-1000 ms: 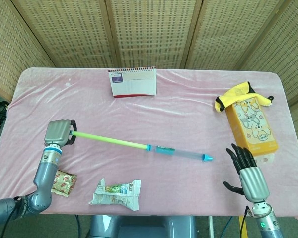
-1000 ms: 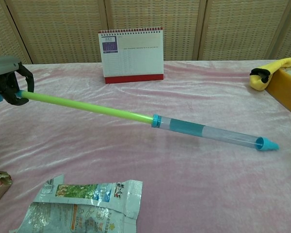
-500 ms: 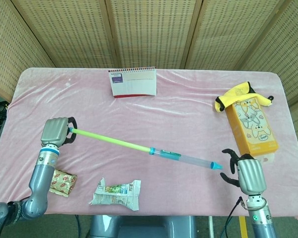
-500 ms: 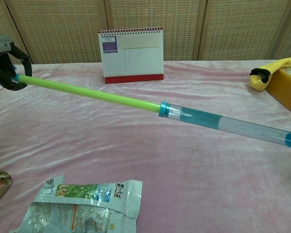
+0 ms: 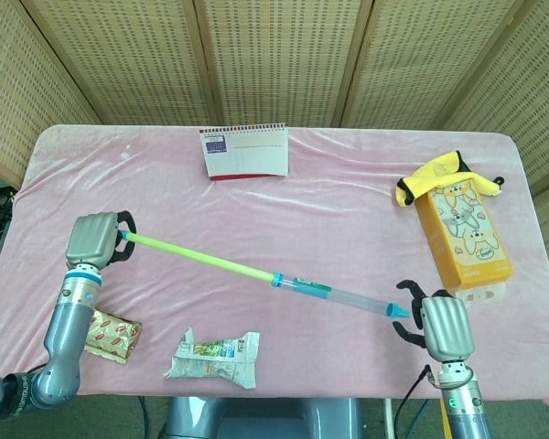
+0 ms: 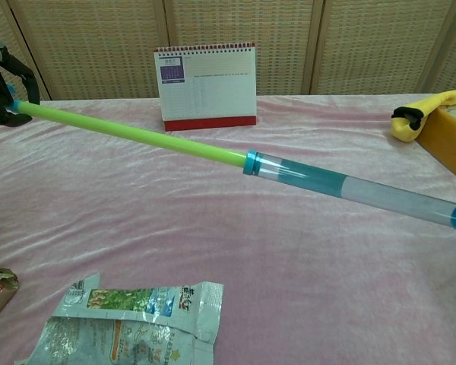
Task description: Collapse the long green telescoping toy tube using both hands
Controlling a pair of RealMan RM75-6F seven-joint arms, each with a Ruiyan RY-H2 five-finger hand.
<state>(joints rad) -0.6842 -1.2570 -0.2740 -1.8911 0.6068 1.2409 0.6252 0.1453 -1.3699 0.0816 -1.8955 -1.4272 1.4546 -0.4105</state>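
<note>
Grey-backed left hand (image 5: pixel 93 240) grips the green rod end of the long green-and-clear telescoping toy tube (image 5: pixel 256 272), which slants over the pink velvet tablecloth (image 5: pixel 348 210), in front of the white desk calendar (image 5: pixel 244 152). The right hand (image 5: pixel 442 327), fingers curled, meets the tube's blue tip; whether it grips, I cannot tell.

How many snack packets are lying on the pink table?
2. A small red and gold packet lies near the front left edge, by the left arm. A bigger crumpled white and green wrapper lies just right of it, in front of the tube. None looks hidden.
</note>
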